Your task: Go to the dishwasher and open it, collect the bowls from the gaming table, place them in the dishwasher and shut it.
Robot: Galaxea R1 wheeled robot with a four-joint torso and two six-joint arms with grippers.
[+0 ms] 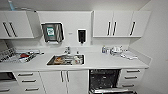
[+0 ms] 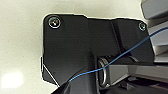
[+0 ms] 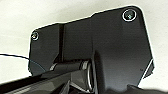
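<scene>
The dishwasher [image 1: 103, 79] stands open under the white counter, right of the sink cabinet, and shows its dark inside. Its door [image 1: 111, 90] is folded down at the lower edge of the head view. The gaming table is out of view. Something orange [image 1: 58, 59] lies among dishes in the sink [image 1: 66, 60], and a red item [image 1: 23, 55] rests in the dish rack; I cannot tell whether either is a bowl. Both wrist views look past the robot's dark plate onto a pale surface.
The white counter [image 1: 100, 62] runs wall to wall, with a dish rack [image 1: 15, 57] at the left and crockery [image 1: 116, 50] at the back right. Drawers [image 1: 131, 77] stand to the right of the dishwasher. Wall cabinets [image 1: 120, 23], a towel dispenser [image 1: 52, 32] and a soap dispenser [image 1: 81, 35] hang above.
</scene>
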